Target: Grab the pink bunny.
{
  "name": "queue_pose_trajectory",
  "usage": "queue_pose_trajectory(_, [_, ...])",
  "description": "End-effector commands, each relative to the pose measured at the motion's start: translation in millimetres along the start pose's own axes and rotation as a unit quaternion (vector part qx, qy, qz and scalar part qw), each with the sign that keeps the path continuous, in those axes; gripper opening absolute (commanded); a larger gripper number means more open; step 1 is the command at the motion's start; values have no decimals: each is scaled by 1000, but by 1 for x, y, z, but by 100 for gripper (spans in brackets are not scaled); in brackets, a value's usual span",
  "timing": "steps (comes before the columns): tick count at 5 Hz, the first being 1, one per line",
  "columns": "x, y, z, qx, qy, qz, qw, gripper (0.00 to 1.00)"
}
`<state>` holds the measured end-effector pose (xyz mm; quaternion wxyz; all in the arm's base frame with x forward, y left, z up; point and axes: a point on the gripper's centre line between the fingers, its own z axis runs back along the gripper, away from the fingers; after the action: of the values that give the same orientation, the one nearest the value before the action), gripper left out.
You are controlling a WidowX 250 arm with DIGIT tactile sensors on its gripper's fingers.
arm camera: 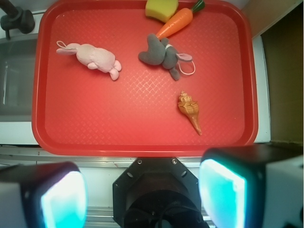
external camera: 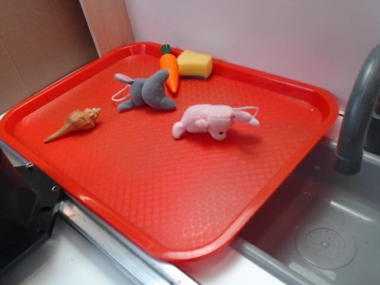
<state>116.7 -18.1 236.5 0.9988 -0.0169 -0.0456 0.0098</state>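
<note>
The pink bunny [external camera: 211,120] [arm camera: 92,57] lies on its side on the red tray [external camera: 178,196] [arm camera: 123,123], right of the tray's middle in the exterior view and at upper left in the wrist view. Its thin loop string sits by its ears. My gripper [arm camera: 142,194] hangs high above the tray's near edge, well away from the bunny. It is open, with nothing between its teal pads [arm camera: 64,199]. The gripper itself does not show in the exterior view.
A grey plush bunny [external camera: 145,92] [arm camera: 161,54], a toy carrot [external camera: 170,70] [arm camera: 175,23], a yellow sponge [external camera: 195,63] [arm camera: 160,8] and a tan seashell [external camera: 74,123] [arm camera: 190,110] also lie on the tray. A sink [external camera: 323,237] with a grey faucet [external camera: 356,113] lies beside it. The robot's black base [external camera: 21,208] [arm camera: 156,194] stands at the tray's near edge.
</note>
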Motion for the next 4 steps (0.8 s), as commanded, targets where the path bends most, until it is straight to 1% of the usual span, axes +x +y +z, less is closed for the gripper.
queue_pose_trajectory(1, [0, 0, 0, 0, 0, 0, 1000, 100])
queue_pose_trajectory(2, [13, 4, -8, 0, -32, -26, 999, 100])
queue_pose_trajectory(3, [34, 9, -19, 0, -66, -102, 993, 100])
queue_pose_trajectory(4, [54, 4, -29, 2, -80, -187, 979, 100])
